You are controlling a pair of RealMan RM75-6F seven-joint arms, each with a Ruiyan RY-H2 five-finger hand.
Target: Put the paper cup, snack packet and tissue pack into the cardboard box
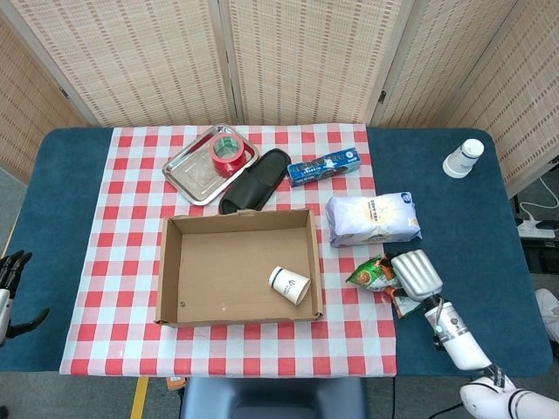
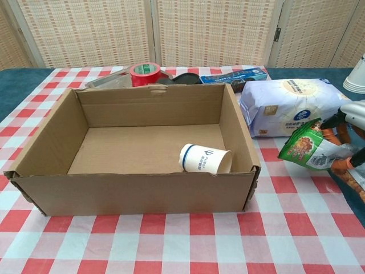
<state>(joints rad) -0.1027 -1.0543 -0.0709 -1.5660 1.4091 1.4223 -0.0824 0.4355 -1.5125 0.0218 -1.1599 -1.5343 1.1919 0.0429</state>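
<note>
The right hand (image 1: 416, 274) grips the green snack packet (image 2: 308, 149), seemingly lifted just right of the cardboard box (image 1: 175, 262). The paper cup (image 1: 289, 285) lies on its side inside the box. The tissue pack (image 1: 374, 219) rests beside the box's far right corner. The left hand (image 1: 12, 272) hangs open over the table's left side.

Even, bright overhead light fills both views; the cardboard box (image 1: 238, 266) casts only a soft interior shadow (no glare anywhere), and focus stays sharp throughout.
</note>
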